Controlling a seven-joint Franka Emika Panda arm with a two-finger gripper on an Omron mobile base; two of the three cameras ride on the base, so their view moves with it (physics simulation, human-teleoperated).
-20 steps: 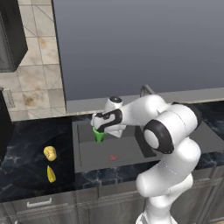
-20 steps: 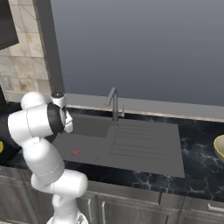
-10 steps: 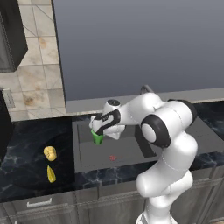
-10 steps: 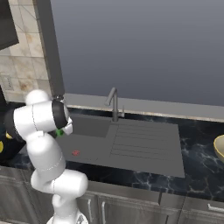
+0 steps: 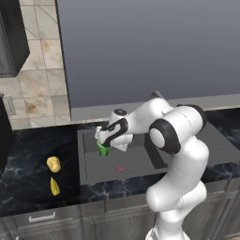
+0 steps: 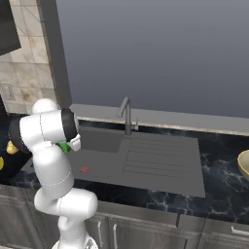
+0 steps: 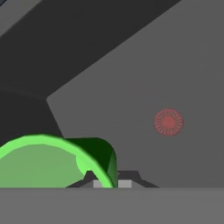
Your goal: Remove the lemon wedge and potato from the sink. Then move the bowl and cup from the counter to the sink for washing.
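Dark marble surface (image 5: 28,183) runs below a grey wall panel, with the sink (image 5: 136,164) sunk into it. Over the basin's left part, the end effector (image 5: 104,146) is clamped on the cup (image 5: 103,149) at its rim. Left of the sink lie the potato (image 5: 54,163) and the lemon wedge (image 5: 55,186); the bowl (image 6: 244,164) sits far right.

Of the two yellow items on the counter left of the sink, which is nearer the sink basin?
The potato, the rounded lumpy one. It sits closer to the sink and farther back than the slim pointed lemon wedge at the counter's front.
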